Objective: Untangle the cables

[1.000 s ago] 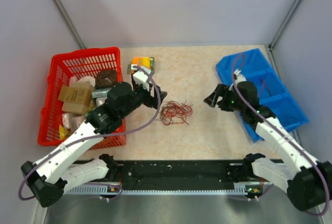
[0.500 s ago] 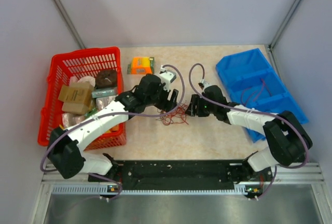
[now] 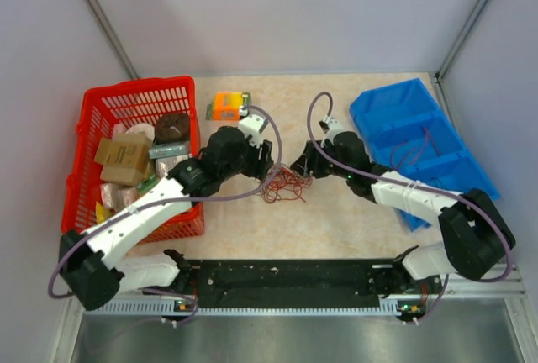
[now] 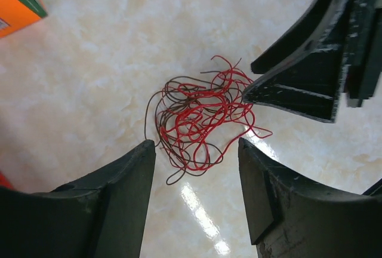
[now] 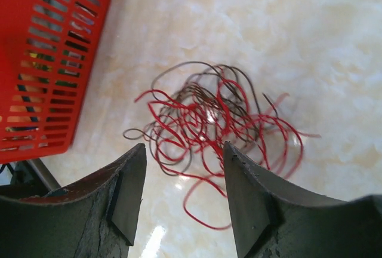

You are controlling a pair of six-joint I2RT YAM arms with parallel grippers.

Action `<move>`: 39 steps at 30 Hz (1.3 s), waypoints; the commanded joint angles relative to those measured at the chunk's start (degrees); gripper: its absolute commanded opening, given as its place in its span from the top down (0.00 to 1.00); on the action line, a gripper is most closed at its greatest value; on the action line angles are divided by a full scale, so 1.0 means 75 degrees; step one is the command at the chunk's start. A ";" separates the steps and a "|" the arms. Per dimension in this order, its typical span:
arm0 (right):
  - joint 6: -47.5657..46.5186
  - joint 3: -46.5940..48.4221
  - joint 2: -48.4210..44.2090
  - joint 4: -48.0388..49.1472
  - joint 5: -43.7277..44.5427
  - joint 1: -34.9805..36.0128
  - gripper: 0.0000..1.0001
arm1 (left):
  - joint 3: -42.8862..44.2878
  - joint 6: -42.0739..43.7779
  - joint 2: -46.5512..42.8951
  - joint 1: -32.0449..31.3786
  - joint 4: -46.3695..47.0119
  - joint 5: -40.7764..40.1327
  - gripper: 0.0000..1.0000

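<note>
At the centre of the top view, the cables [image 3: 284,183] lie as one loose tangle on the bench [image 3: 336,212], with the left claw [image 3: 267,166] at its left edge and the right claw [image 3: 305,165] at its right. Both claws stand open, jaws apart and gripping nothing; in each wrist view a few outer loops stray into the gap.

The likeliest trouble is a claw closing on several strands at once, so a pull would probably tighten the knot or drag the whole bundle rather than free one wire. Strands this thin could also slip between the pads. With both claws so near each other, a collision looks possible.

The wires are hair-thin and glossy, red and dark brown, in springy open curls. The bench is pale, marbled and shiny enough to throw glare. The claw fingers are matte black wedges, scuffed at the edges. A red lattice basket [image 3: 92,102] sits at left and a blue compartment tray [image 3: 395,102] at right.
</note>
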 commanded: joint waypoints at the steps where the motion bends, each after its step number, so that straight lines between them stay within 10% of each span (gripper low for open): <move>1: -0.0544 0.1167 0.0600 0.0101 -0.0103 0.0398 0.46 | -0.0557 0.0069 -0.1187 -0.0008 0.1337 -0.0551 0.37; 13: -0.0744 0.1955 0.2195 -0.0205 -0.0257 0.1100 0.57 | -0.0499 0.0058 -0.1469 -0.0008 0.1255 -0.0634 0.37; 19: -0.0534 0.2199 0.1729 -0.0706 -0.0057 0.1148 1.00 | -0.0522 0.0082 -0.1422 -0.0008 0.1267 -0.0611 0.35; 27: 0.2439 0.1079 -0.0896 0.1129 -0.1790 0.1148 1.00 | -0.0428 -0.0503 -0.1071 0.0027 0.1289 0.0430 0.22; 39: 0.2420 0.1415 -0.2374 0.0440 -0.1954 0.1148 1.00 | -0.2080 -0.3128 -0.1001 0.0098 0.3260 0.2613 0.22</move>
